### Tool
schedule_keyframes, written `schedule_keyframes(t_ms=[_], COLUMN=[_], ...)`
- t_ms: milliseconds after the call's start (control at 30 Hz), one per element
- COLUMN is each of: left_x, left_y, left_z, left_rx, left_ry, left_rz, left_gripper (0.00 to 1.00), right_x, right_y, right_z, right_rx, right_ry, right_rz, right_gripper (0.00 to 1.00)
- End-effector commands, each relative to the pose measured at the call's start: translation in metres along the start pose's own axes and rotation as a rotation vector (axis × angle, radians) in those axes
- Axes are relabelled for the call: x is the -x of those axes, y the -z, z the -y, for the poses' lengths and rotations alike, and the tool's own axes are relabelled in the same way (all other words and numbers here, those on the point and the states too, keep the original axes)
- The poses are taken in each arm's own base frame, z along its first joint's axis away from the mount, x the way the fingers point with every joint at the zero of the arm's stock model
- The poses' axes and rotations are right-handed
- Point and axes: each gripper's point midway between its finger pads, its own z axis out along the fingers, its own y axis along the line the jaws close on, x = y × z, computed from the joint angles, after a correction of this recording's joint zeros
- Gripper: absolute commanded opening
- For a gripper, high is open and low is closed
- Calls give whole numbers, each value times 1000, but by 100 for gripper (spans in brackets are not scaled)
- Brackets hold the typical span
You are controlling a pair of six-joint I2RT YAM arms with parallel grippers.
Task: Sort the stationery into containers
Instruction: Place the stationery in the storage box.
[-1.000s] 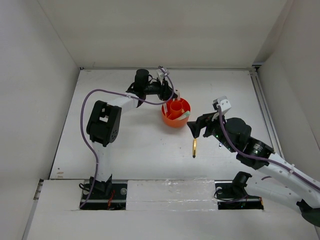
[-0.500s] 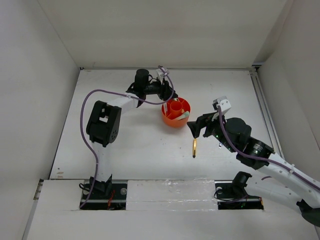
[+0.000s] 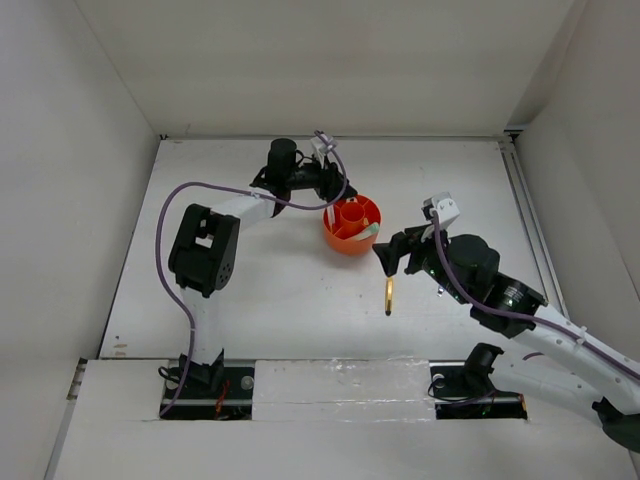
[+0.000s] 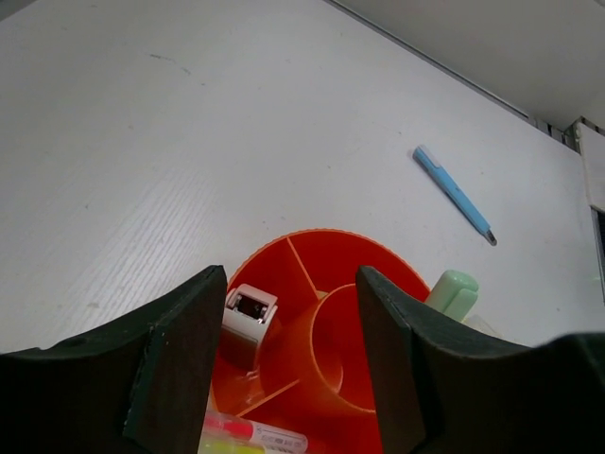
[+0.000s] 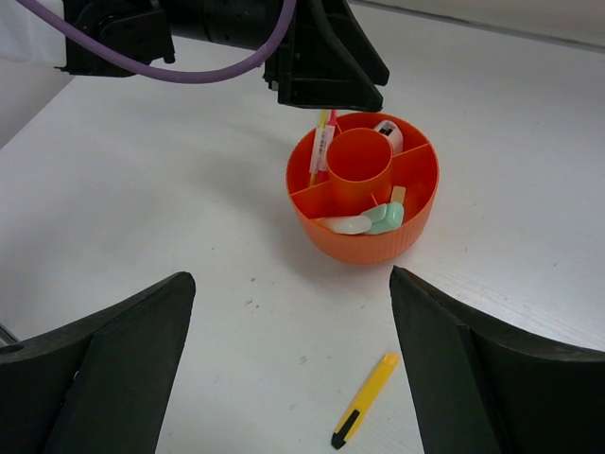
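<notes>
Top external: white walls (image 3: pixel 60 200) enclose white table (image 3: pixel 250 290) bearing orange organiser (image 3: pixel 345 244).

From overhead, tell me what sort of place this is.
Probably a robot lab cell: white walls box in a white table, left arm and right arm bolted at its near edge.

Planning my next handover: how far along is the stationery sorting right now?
Done: a stapler, markers and pens sit in the orange organiser. In hand: nothing; the left end effector hangs open above it, the right end effector open nearby. Left: a yellow pen and a blue pen on the table.
</notes>
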Motion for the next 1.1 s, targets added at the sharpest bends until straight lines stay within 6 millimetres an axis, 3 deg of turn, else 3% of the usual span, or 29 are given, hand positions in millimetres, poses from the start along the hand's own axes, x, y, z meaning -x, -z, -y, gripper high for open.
schedule_keyframes(t_ms=[0, 300, 333, 367, 400, 433, 467, 533, 567, 667, 700, 733, 800, 867, 900, 967, 1000, 1067], left_x=[51, 71, 82, 91, 89, 100, 113, 119, 146, 154, 174, 166, 176, 176, 153, 165, 146, 144], left_y=[6, 13, 17, 19, 21, 23, 31, 43, 64, 103, 133, 146, 180, 193, 195, 213, 211, 216], left_z=[44, 62, 68, 63, 60, 59, 52, 45, 36, 21, 21, 20, 32, 47, 46, 73, 74, 87], left_rx=[-63, -59, -52, -11, 25, 52, 147, 253, 408, 655, 781, 844, 920, 881, 875, 804, 789, 759], left_ry=[-114, -111, -116, -117, -89, -92, -75, -32, -39, 72, 85, 143, 179, 244, 297, 304, 336, 340], left_rz=[84, 141, 159, 177, 164, 177, 207, 198, 268, 318, 397, 402, 486, 548, 541, 647, 634, 649], left_gripper=[54, 61, 69, 99, 100, 100, 100, 100, 100, 100, 100, 100, 100, 100, 100, 100, 100, 100], right_x=[12, 12, 7, 0, -1, -2, -12, -12, -25, -33, -35, -38, -41, -58, -72, -94, -102, -123], right_y=[-1, -3, -5, -6, -7, -11, -11, -11, -13, -11, -9, -11, -17, -24, -28, -26, -26, -28], right_z=[-3, 4, 8, 12, 21, 27, 32, 46, 53, 72, 75, 73, 71, 67, 71, 77, 78, 76], right_rx=[15, -34, -58, -86, -137, -175, -214, -319, -376, -521, -549, -542, -520, -491, -512, -569, -589, -607], right_ry=[-6, -23, -38, -38, -44, -48, -59, -73, -89, -115, -136, -134, -153, -153, -160, -207, -220, -247], right_rz=[37, 39, 25, -1, -8, -27, -69, -86, -135, -161, -167, -180, -198, -252, -289, -346, -370, -427], right_gripper=[90, 100, 100, 100, 100, 100, 100, 100, 100, 100, 100, 100, 100, 100, 100, 100, 100, 100])
